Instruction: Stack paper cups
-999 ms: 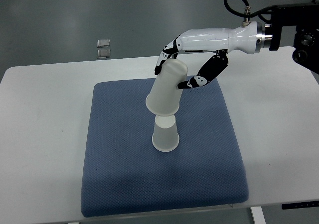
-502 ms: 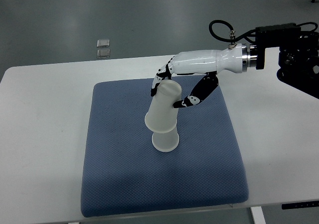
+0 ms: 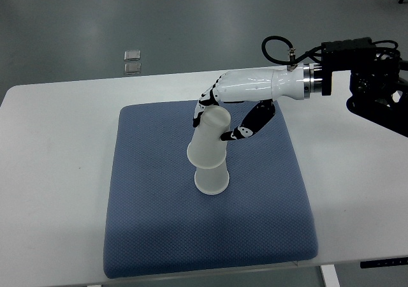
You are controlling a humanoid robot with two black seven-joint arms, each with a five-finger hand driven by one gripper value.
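Note:
An upside-down white paper cup (image 3: 211, 179) stands near the middle of the blue mat (image 3: 153, 236). A second white paper cup (image 3: 208, 140), also upside down and slightly tilted, sits over the top of the first. My right hand (image 3: 214, 118) reaches in from the right and is shut on the upper cup's base, fingers on its far side and thumb on its near right side. Only the lower cup's lower part shows below the upper cup. The left arm is out of view.
The mat lies on a white table (image 3: 51, 172). Two small grey squares (image 3: 132, 61) lie on the floor beyond the table's far edge. The black arm mount (image 3: 370, 70) sits at the right.
The right hand has lowered the held cup down and slightly left onto the standing cup; the gap between them has closed and the upper cup now covers the top part of the lower one.

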